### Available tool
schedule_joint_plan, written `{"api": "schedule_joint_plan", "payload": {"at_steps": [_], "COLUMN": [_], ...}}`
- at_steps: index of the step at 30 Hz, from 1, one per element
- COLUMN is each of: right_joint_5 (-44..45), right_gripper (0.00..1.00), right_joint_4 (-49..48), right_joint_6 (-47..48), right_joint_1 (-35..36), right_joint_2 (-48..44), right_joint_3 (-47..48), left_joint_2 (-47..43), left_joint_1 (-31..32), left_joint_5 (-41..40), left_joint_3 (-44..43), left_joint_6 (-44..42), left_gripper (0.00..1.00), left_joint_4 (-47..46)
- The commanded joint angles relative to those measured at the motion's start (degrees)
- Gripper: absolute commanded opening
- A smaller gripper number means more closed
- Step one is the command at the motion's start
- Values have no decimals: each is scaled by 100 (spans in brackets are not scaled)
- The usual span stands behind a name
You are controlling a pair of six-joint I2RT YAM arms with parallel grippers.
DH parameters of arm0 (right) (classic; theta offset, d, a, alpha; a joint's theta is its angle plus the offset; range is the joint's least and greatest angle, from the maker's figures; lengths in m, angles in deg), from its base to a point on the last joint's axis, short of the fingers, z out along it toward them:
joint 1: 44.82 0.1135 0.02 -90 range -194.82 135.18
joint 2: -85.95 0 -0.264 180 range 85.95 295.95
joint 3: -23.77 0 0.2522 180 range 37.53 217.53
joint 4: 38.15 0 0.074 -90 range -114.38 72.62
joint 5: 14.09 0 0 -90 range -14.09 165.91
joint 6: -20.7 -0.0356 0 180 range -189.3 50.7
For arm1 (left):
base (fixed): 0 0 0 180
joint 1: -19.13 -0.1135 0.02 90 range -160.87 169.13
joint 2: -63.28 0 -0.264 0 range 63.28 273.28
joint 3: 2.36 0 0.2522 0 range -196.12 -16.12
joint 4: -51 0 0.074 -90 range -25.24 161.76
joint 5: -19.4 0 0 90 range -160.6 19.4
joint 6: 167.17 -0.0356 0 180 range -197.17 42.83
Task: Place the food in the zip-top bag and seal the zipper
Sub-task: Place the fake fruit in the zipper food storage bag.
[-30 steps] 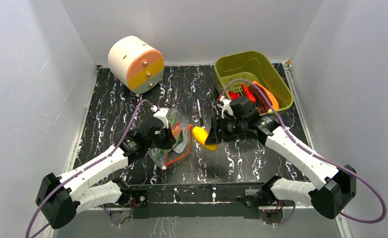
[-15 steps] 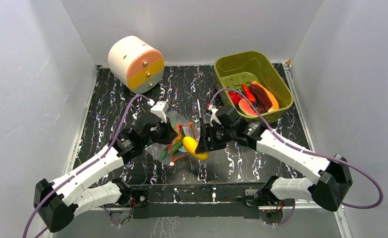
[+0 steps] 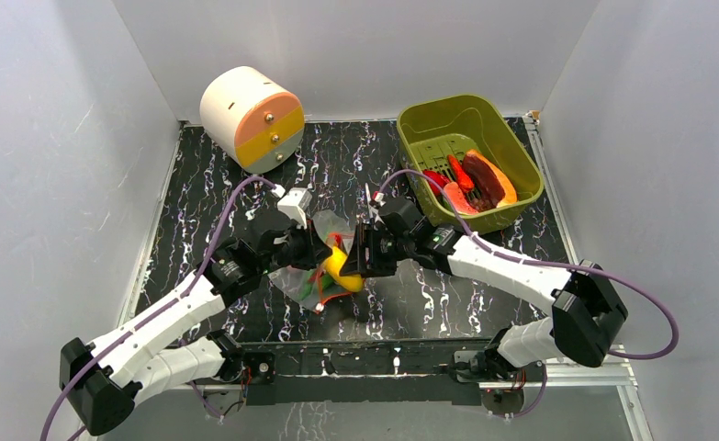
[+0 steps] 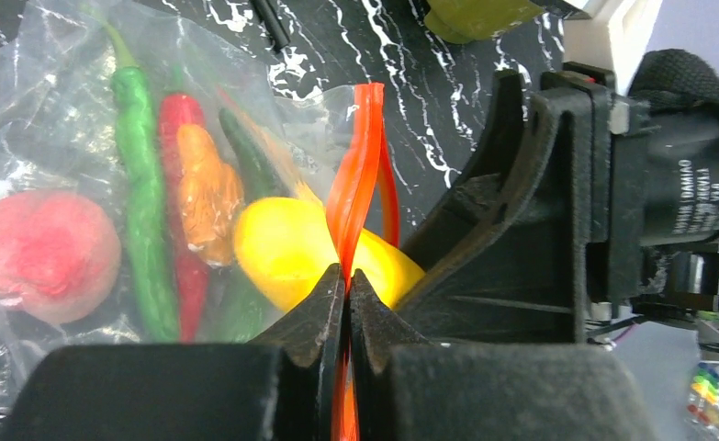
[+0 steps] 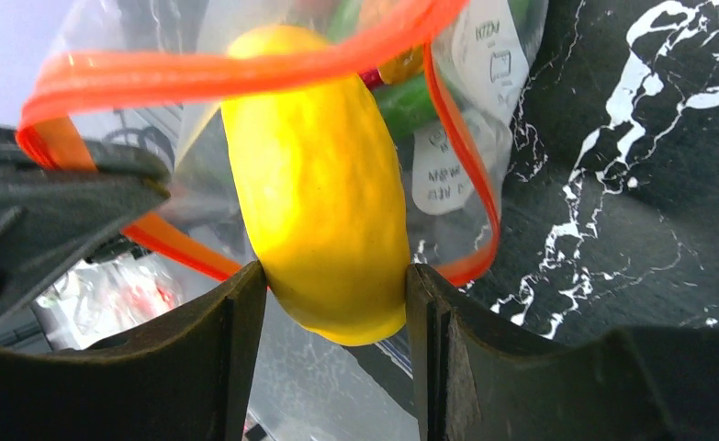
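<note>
Film of the zip-top bag point(image 4: 43, 119) looks limp; your left fingers point(image 4: 309, 331) pinch shut on its stiffer zipper point(image 4: 360, 165). Your right fingers point(image 5: 227, 349), half spread, clamp the glossy, rigid yellow piece point(image 5: 319, 184) in the bag's mouth.

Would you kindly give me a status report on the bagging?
Left gripper shut on zipper, bag mouth open. Right gripper holds yellow fruit, partway into mouth. Nothing blocking.

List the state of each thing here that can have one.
Clear crinkly plastic zip-top bag: open, partly filled.
Orange-red zipper strip: unsealed.
Left fingers: shut on that strip.
Long yellow glossy toy fruit: partly through the bag's mouth.
Right fingers: gripping that fruit.
Olive-green plastic tub: holds food pieces.
</note>
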Motion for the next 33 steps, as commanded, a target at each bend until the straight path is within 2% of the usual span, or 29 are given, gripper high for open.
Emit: {"api": "schedule_joint_plan", "payload": {"at_steps": [1,8,14,20,27,33], "right_joint_5": [293,868,1532,1770,1827,1337], "right_gripper": [24,25,27,26,35,52], "right_joint_4": [-1051,-1803,-1919,-2179,-2029,-1850], "right_joint_6": [-791,-1717,-2004,-2200,-1856,-1416], "right_joint_1": [33,78,88,157,290,287], "right_joint_2": [-6,-162,-247,-162,72,-97], "right_joint_3": [-166,-497,-559,-788,-551,-357], "left_joint_2": [-192,-168,-375,-293,-242,-112], "left_joint_1": [15,16,15,16,15,15], "left_joint_5": [357,568,591,612,581,440], "left_joint_3": [56,-80,187,174,270,160], "left_joint_6": [315,808,1253,1215,1187,894], "left_gripper": [0,0,0,0,0,0], "left_joint_4": [-373,-613,-1079,-1265,-1472,-1224]}}
